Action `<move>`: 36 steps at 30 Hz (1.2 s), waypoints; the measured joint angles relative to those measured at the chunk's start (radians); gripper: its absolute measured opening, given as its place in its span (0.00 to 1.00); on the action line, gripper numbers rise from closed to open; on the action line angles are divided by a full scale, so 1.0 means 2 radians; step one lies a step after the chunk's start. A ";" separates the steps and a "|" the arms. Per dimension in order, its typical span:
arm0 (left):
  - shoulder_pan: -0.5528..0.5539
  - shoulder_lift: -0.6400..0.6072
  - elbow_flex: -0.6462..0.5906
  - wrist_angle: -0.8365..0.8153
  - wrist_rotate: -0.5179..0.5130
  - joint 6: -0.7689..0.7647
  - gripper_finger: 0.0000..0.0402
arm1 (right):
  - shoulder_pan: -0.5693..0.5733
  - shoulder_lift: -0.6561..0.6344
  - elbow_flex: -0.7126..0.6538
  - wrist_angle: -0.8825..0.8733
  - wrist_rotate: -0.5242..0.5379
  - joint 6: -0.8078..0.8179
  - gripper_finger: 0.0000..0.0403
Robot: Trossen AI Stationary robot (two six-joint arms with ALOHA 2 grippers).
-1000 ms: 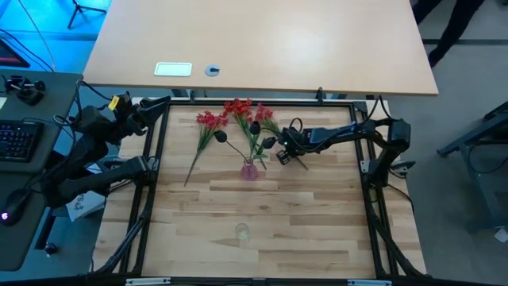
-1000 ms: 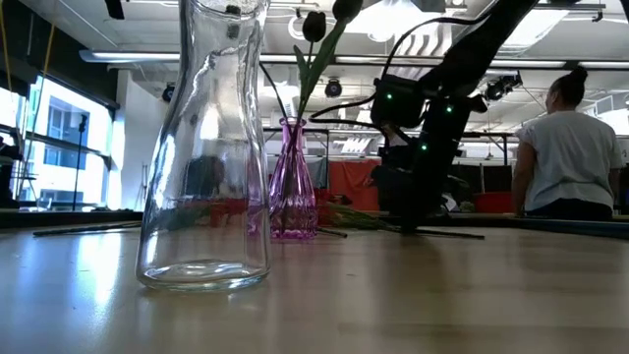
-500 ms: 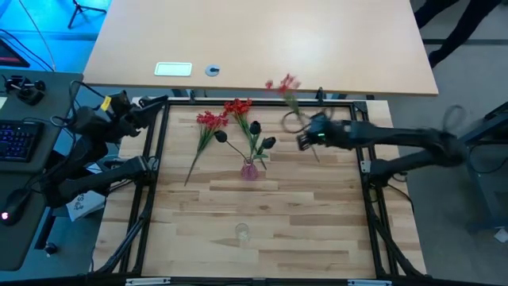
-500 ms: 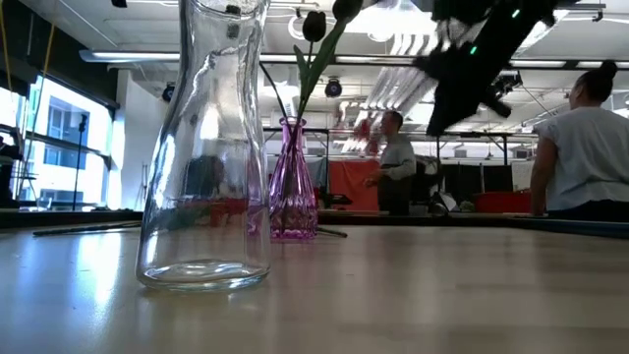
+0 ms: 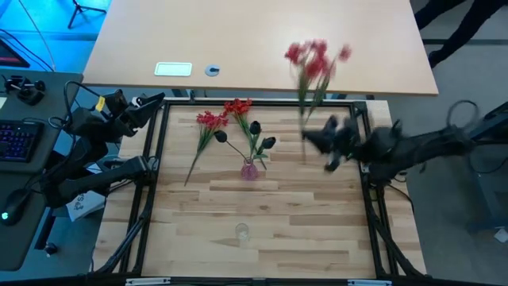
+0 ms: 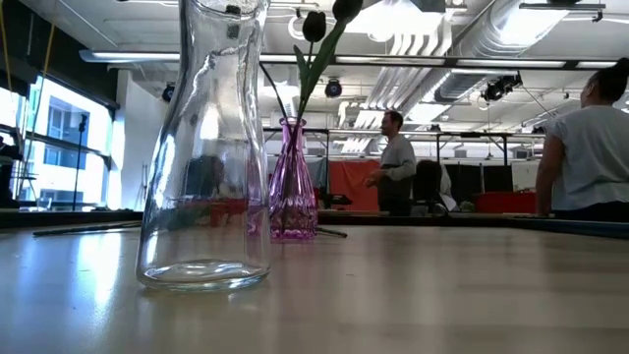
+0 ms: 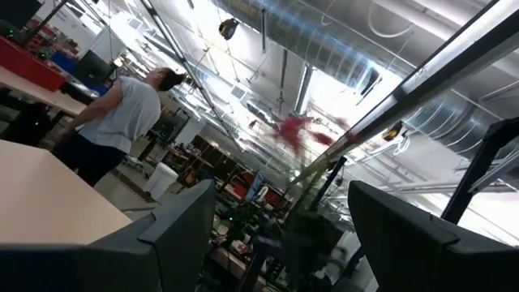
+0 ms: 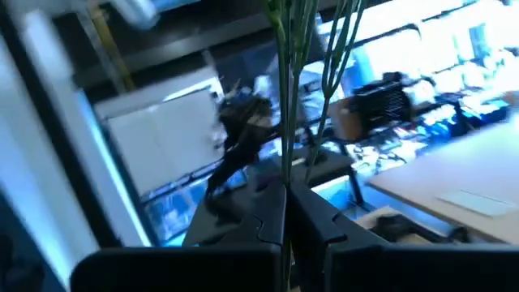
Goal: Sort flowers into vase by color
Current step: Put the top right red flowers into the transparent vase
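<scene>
My right tool [image 5: 324, 144], closed on the stems of a red flower bunch [image 5: 315, 57], holds it aloft near the bench's [image 5: 262, 210] far right side; my left tool [image 5: 151, 102] waits open at the far left corner. Dark tulips fill the pink vase [image 5: 249, 169], so these reds likely belong in the clear vase [image 5: 241, 232]: carry the stems upright, centre over its neck, lower slowly.
</scene>
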 joint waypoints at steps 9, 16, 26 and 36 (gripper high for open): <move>0.000 0.002 0.000 -0.002 -0.003 -0.006 0.67 | 0.066 0.298 -0.001 0.374 -0.027 -0.032 0.00; 0.000 0.001 0.000 -0.005 -0.003 -0.020 0.67 | 0.087 0.398 0.035 0.555 -0.067 -0.142 0.00; 0.000 0.001 0.000 -0.008 0.010 -0.017 0.67 | 0.127 0.400 0.130 0.329 -0.063 -0.164 0.00; 0.000 0.001 0.000 -0.008 0.043 -0.022 0.67 | 0.143 0.466 0.132 0.426 0.002 -0.161 0.00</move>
